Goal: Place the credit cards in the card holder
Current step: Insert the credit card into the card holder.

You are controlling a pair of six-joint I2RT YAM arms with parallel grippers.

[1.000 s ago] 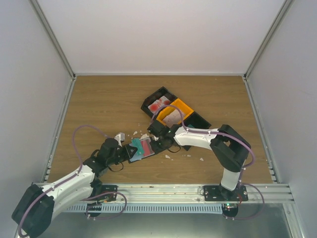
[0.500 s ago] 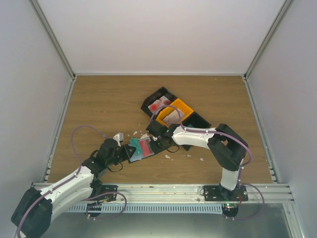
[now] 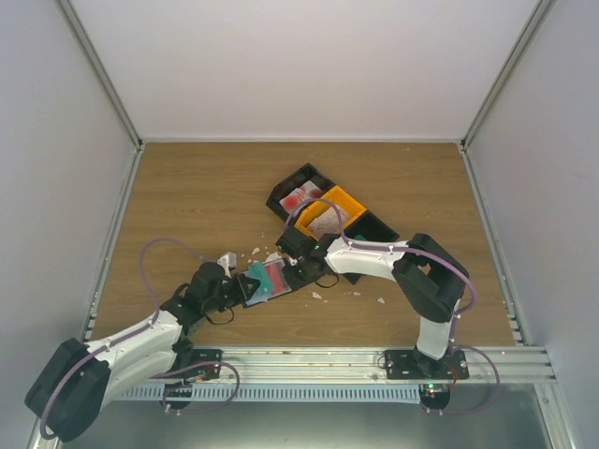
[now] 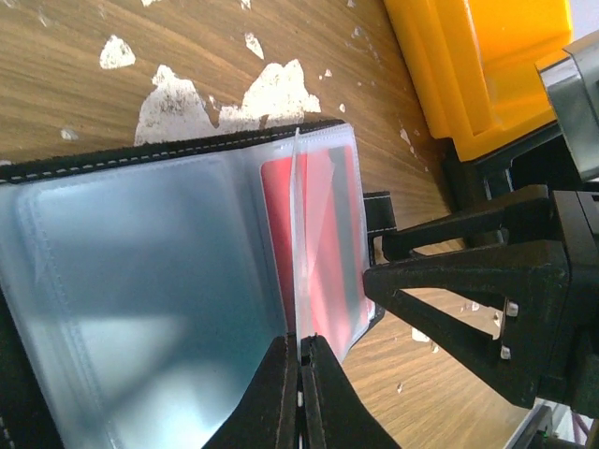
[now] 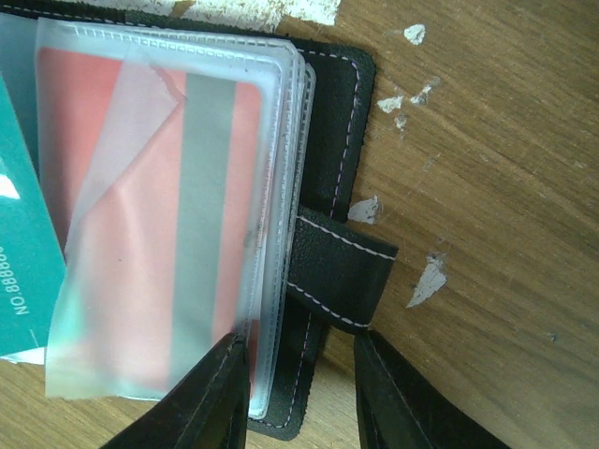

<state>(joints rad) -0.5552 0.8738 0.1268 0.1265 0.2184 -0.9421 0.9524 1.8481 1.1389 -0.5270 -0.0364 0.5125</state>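
card holder (image 3: 266, 280) lies open on the desk (image 3: 187, 196), near the front, between the two grippers and just in front of the bins.

left gripper (image 4: 299, 344): jaws closed tight, pinching the teal card by its edge, so the card stands up over the holder.

right gripper (image 5: 298, 344): jaws partly apart, straddling the holder's black cover edge just beside the clasp tab (image 5: 342, 271). one finger sits over the sleeve stack, the other over bare wood. can't tell whether it actually clamps anything.

cards: a red card (image 5: 150, 215) with a grey stripe sits inside a sleeve near the clasp side. a loose corner of sleeve film is folded over it. a teal card (image 5: 19, 243) shows over the middle of the holder, beside the red card, printed number visible. it's in the left gripper.

top view: orange bin (image 3: 348, 200) holds pale cards. the black bin (image 3: 281, 199) touching it on its far left side holds red-and-white ones.

white paper scraps (image 5: 430, 276) are scattered on the wood around the holder, some beside the clasp tab and some just beyond the holder's far edge.
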